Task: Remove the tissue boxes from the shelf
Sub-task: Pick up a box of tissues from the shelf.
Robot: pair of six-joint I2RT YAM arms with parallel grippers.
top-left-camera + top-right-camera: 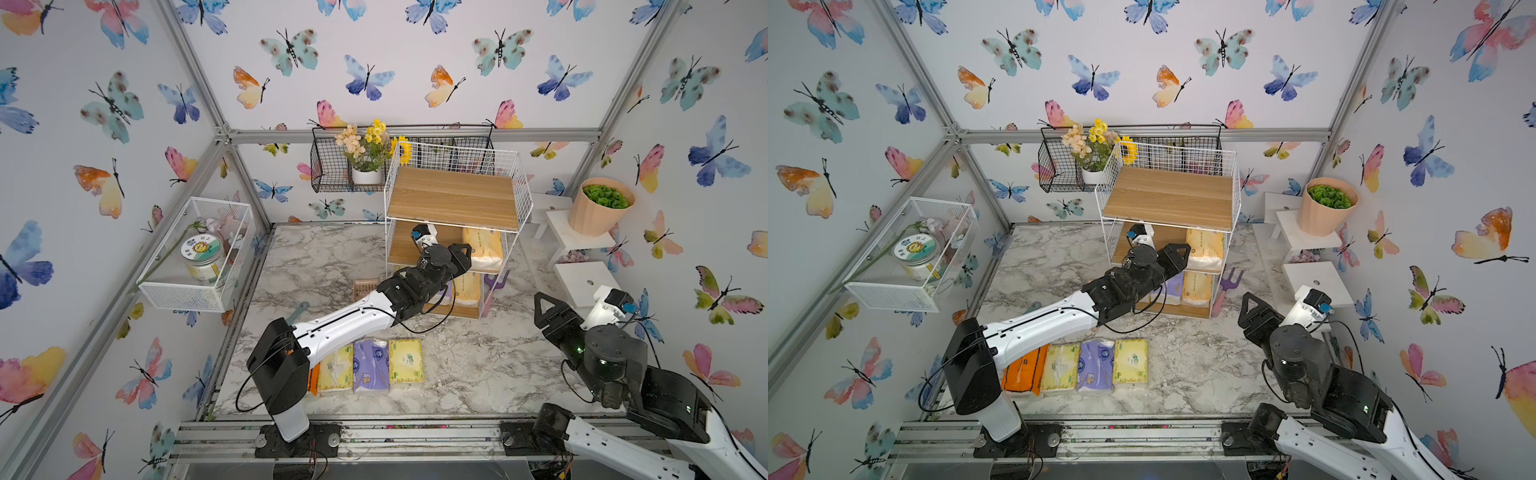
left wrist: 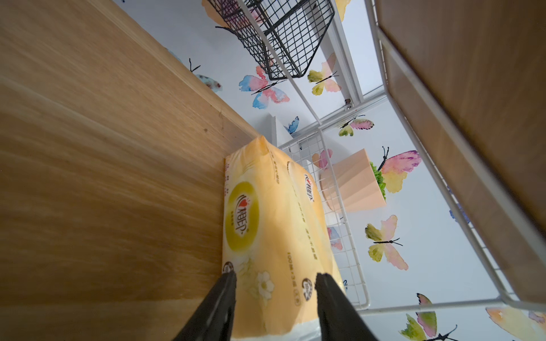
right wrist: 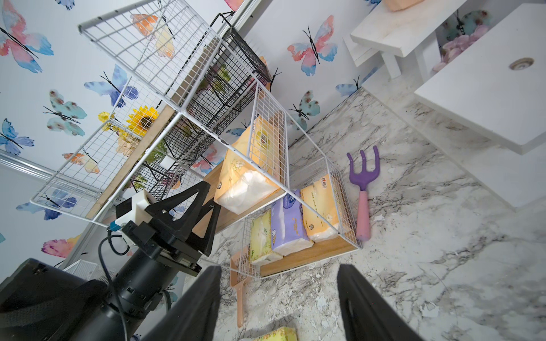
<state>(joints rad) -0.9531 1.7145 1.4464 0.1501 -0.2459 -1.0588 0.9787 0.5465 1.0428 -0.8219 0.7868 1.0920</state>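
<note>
The shelf (image 1: 453,195) (image 1: 1167,195) stands at the back of the marble table. A light orange tissue pack (image 2: 266,221) (image 1: 484,247) lies on its middle tier. My left gripper (image 2: 274,277) reaches into that tier, open, one fingertip at each side of the pack, which shows no dent. On the bottom tier stand a yellow-green pack (image 3: 261,233), a purple pack (image 3: 288,224) and a light orange pack (image 3: 320,209). Several packs lie in a row on the table (image 1: 1096,365) near the front. My right gripper (image 3: 279,274) (image 1: 540,299) hangs open and empty, right of the shelf.
A purple and pink garden fork (image 1: 1225,286) leans at the shelf's right side, and a peach scoop (image 1: 365,289) lies at its left. A black wire basket (image 1: 332,174) hangs behind. A white mesh basket (image 1: 195,253) is on the left wall. White steps carry a peach pot (image 1: 598,208).
</note>
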